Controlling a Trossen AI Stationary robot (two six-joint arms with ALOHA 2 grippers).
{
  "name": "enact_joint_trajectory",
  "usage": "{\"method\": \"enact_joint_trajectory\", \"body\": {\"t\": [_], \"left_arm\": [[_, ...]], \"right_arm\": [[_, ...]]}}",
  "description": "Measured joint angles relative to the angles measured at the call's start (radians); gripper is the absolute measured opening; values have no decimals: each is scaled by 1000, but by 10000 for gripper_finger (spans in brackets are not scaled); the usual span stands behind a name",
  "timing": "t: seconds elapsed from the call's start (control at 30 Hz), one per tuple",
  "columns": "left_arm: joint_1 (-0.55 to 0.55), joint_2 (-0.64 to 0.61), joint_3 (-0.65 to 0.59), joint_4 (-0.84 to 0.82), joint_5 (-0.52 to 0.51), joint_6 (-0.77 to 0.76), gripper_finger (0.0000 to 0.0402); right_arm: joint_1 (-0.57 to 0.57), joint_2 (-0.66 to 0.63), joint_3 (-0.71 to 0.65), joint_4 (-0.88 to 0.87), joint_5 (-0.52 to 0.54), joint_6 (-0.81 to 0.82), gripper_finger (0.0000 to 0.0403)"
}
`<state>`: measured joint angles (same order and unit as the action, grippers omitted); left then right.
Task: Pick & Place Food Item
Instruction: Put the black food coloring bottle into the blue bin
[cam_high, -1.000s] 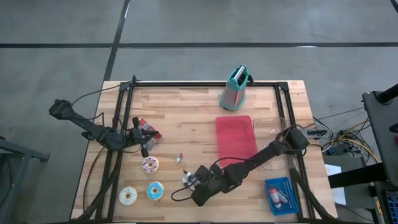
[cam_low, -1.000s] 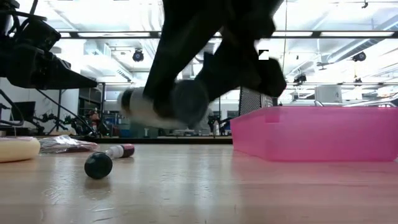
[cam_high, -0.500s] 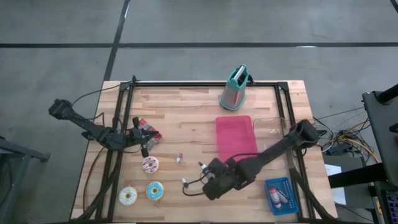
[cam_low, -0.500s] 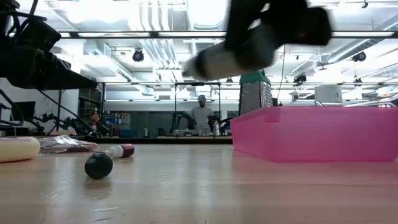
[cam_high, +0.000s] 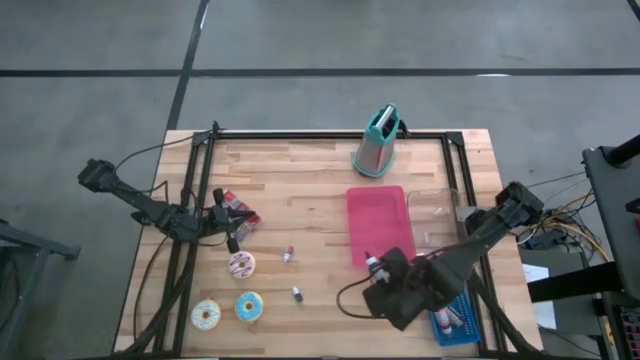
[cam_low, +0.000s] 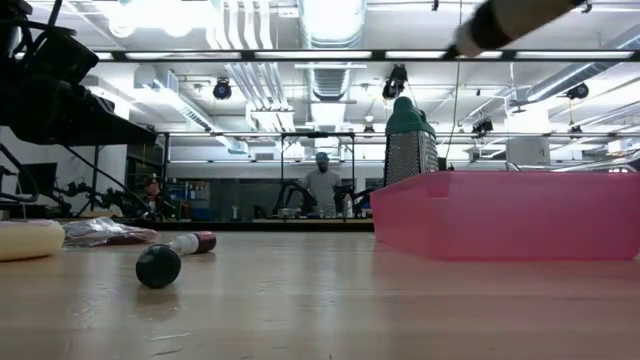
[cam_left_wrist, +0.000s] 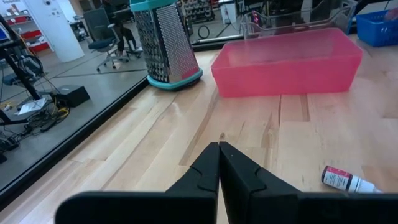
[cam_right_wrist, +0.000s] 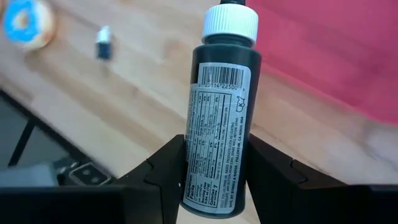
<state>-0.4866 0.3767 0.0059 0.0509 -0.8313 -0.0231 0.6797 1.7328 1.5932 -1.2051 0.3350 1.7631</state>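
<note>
My right gripper (cam_high: 383, 278) is shut on a dark bottle (cam_right_wrist: 221, 118) with a white cap and a printed label. It holds the bottle above the table, by the near edge of the pink tray (cam_high: 380, 225). In the low view the bottle (cam_low: 510, 18) shows high up, slanted. My left gripper (cam_high: 232, 240) waits shut over the table's left part, next to a red packet (cam_high: 238, 210). My right gripper pinches the bottle's lower body (cam_right_wrist: 214, 171) between its two fingers (cam_right_wrist: 168, 162), one on each side of the label. The fingers come from above, pointing steeply down. The bottle is lifted clear and slanted, its white cap (cam_right_wrist: 230, 25) pointing away from the gripper.
Three donuts (cam_high: 241, 264), (cam_high: 248, 305), (cam_high: 206, 315) lie at the near left. A small red-labelled bottle (cam_high: 288, 253) and a small dark one (cam_high: 297, 293) lie mid-table. A metal grater (cam_high: 378, 143) stands at the far edge and a blue basket (cam_high: 455, 315) at the near right.
My right gripper has risen and swung toward the table's right edge with the bottle, from beside the donuts to the pink tray's near edge. Its wrist has rolled on the way. The bottle has stayed in the hold. The small dark bottle has stayed on the table.
</note>
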Motion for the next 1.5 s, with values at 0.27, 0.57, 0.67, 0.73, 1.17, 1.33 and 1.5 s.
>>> {"method": "enact_joint_trajectory", "body": {"t": [0.27,0.57,0.67,0.73,1.17,1.33,1.5], "left_arm": [[0,0,0,0,0,0,12],[0,0,0,0,0,0,12],[0,0,0,0,0,0,12],[0,0,0,0,0,0,12],[0,0,0,0,0,0,12],[0,0,0,0,0,0,12],[0,0,0,0,0,0,12]], "right_arm": [[99,2,0,-183,4,293,145],[251,3,0,-222,-51,457,146],[313,3,0,-239,-57,464,146],[348,3,0,-249,-56,465,146],[458,29,-31,-263,-257,691,163],[483,72,-34,-264,-314,691,165],[508,114,-34,-258,-328,690,165]]}}
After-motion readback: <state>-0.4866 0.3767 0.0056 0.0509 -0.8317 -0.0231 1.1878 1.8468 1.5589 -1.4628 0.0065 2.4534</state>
